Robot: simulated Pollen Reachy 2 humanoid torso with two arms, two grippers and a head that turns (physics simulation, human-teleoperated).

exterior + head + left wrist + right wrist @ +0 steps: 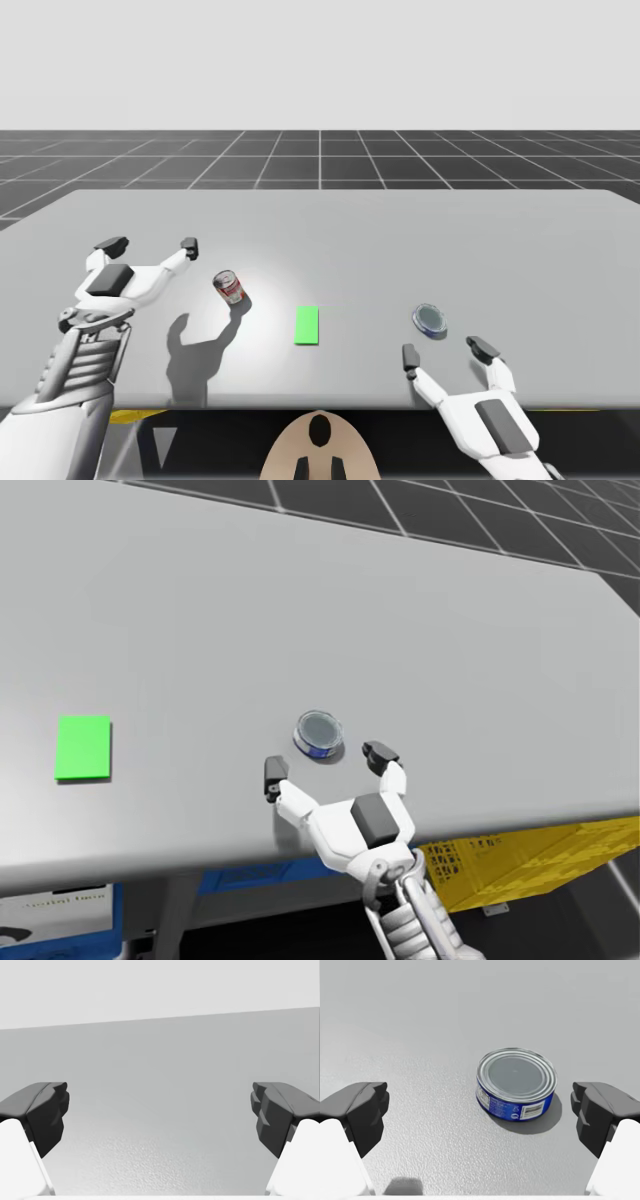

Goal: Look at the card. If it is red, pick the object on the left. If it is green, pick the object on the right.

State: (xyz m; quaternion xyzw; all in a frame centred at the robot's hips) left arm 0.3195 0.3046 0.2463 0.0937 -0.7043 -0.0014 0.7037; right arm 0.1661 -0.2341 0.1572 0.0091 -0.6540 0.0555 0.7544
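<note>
Now: the card is green, so the flat blue tin on the right is the target.
My right claw stands wide apart, with the tin just ahead of it, untouched on the worktop. The tin is squat, so it may skid away if the fingers close early or too high. My left claw, also apart, hovers near the red can.

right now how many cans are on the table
2. A red can sits left of the green card, by my left gripper; a flat blue can lies right of the card, ahead of my right gripper.
</note>
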